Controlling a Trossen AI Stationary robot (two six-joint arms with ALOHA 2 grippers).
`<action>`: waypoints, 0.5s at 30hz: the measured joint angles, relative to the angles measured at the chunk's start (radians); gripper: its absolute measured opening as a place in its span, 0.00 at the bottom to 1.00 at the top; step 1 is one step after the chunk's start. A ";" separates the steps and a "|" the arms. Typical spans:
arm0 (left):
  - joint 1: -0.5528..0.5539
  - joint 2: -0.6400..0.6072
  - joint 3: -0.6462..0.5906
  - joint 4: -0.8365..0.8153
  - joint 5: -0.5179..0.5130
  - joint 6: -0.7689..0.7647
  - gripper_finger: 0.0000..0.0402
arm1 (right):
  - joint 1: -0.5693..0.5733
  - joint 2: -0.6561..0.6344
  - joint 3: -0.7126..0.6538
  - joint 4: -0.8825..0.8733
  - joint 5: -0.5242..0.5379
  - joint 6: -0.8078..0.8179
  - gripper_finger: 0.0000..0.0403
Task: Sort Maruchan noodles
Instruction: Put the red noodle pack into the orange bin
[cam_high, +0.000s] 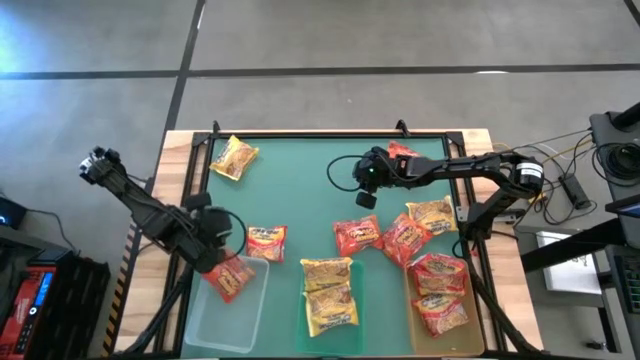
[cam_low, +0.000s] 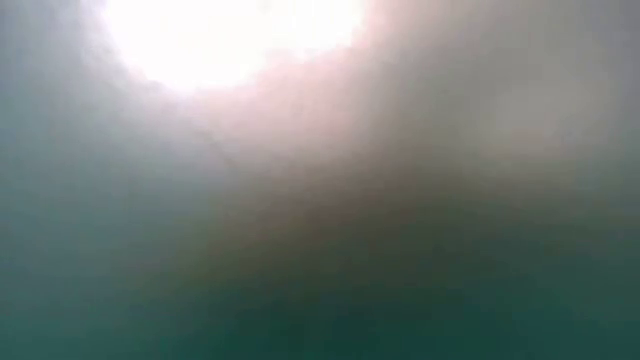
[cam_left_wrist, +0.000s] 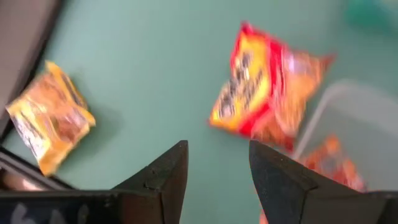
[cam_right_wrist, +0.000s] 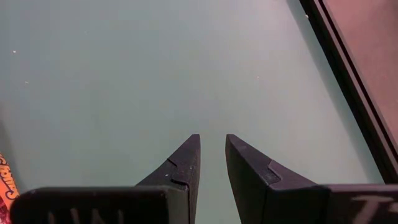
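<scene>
Several Maruchan noodle packets lie on the green mat and in the trays at the near edge. A red-orange packet (cam_high: 232, 277) (cam_left_wrist: 329, 165) lies at the far end of the clear left tray (cam_high: 222, 318). My left gripper (cam_high: 220, 250) (cam_left_wrist: 217, 149) hangs open well above and beside it, with nothing between its fingers. A red-and-yellow packet (cam_high: 266, 243) (cam_left_wrist: 267, 81) lies flat on the mat past the fingers. A yellow one (cam_high: 235, 157) (cam_left_wrist: 50, 118) lies at the far left. My right gripper (cam_high: 366, 195) (cam_right_wrist: 212, 140) hovers over bare mat at the far middle, fingers slightly apart and empty.
The middle tray (cam_high: 352, 318) holds yellow packets (cam_high: 328, 295); the right tray (cam_high: 410, 318) holds red ones (cam_high: 440, 295). Loose red packets (cam_high: 357, 236) (cam_high: 403, 238) and a yellow one (cam_high: 432, 215) lie near the right tray. Another red packet (cam_high: 402, 152) lies under the right arm. The low view is washed out.
</scene>
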 joint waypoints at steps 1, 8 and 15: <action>0.003 0.000 0.000 0.011 -0.034 -0.006 0.38 | 0.000 0.000 0.000 0.000 0.000 0.000 0.16; 0.079 0.016 -0.011 0.097 -0.217 -0.060 0.38 | 0.000 0.000 0.000 0.000 0.000 0.000 0.16; 0.239 0.059 -0.088 0.314 -0.106 0.084 0.38 | 0.000 0.000 0.000 0.000 0.000 0.000 0.16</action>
